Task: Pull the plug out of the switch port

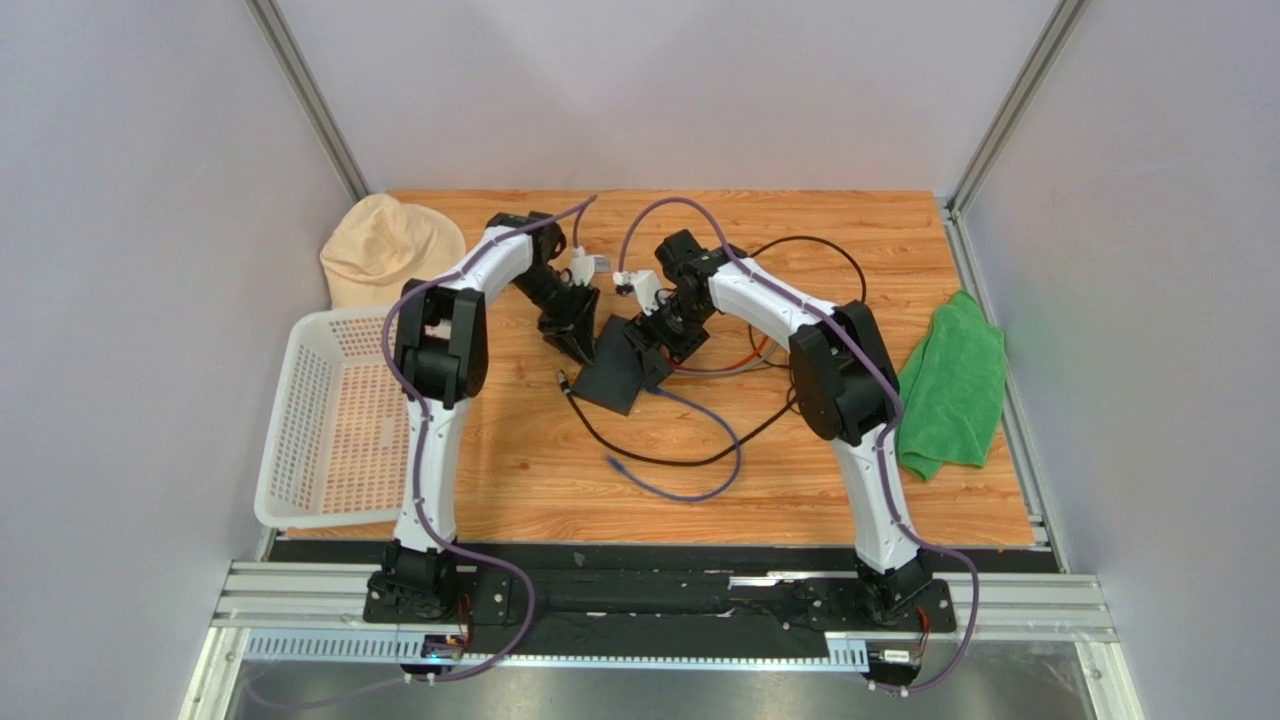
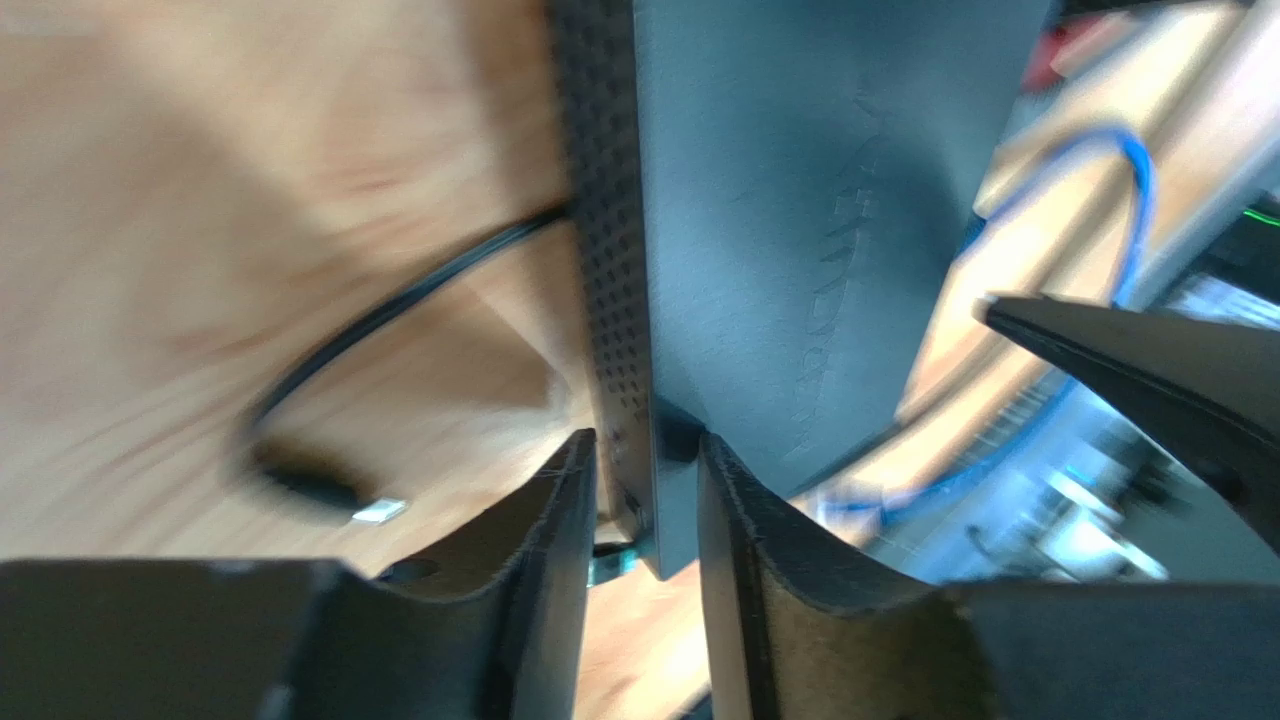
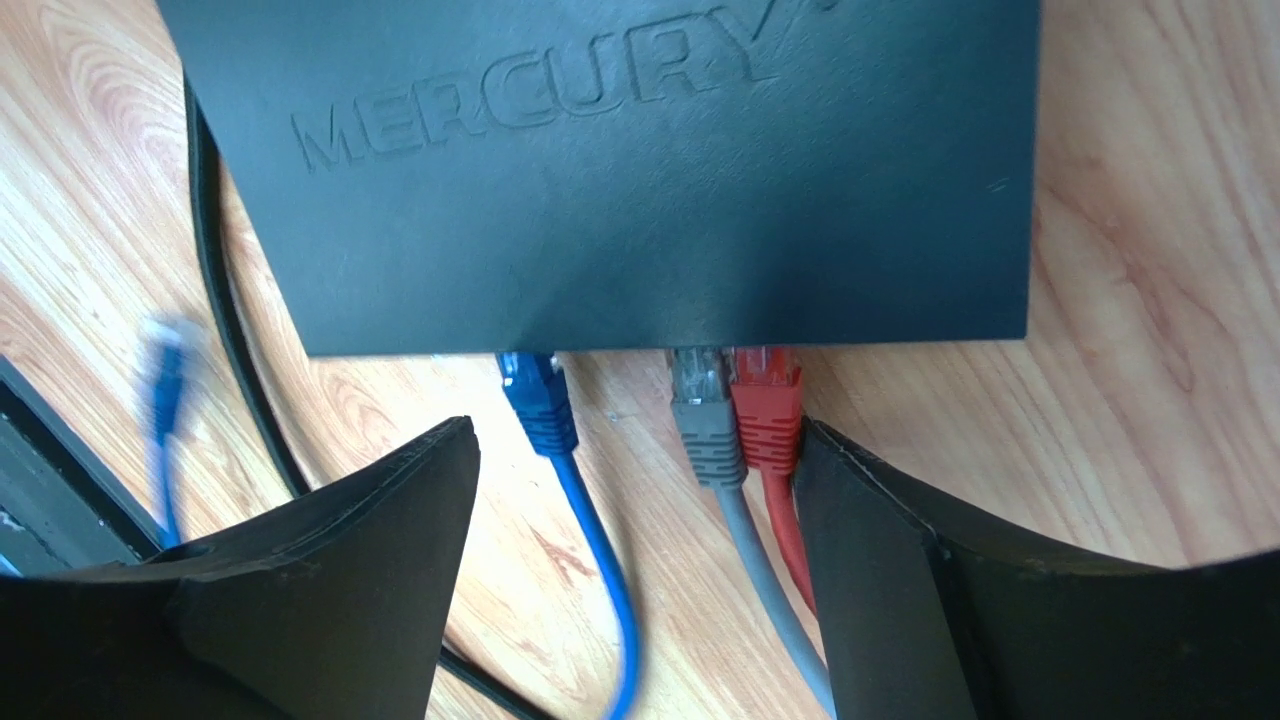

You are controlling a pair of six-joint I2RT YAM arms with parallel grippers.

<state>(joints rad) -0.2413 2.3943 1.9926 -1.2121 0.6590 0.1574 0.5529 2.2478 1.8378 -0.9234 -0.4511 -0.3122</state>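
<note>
The black switch box (image 1: 613,375) lies mid-table; it reads MERCURY in the right wrist view (image 3: 631,165). My left gripper (image 2: 643,480) is shut on one corner of the box (image 2: 781,195), a finger on each face. My right gripper (image 3: 631,450) is open at the port edge. Between its fingers are the blue plug (image 3: 538,398), a grey plug (image 3: 706,413) and a red plug (image 3: 766,405). The blue plug's tip meets the box edge, slightly tilted; I cannot tell how deep it sits. Its blue-purple cable (image 1: 718,477) loops toward the near side.
A black cable with a metal tip (image 2: 376,510) lies left of the box, and more black cable (image 1: 819,255) loops behind the right arm. A white basket (image 1: 301,518) and a beige hat (image 1: 388,248) are at the left. A green cloth (image 1: 954,383) is at the right.
</note>
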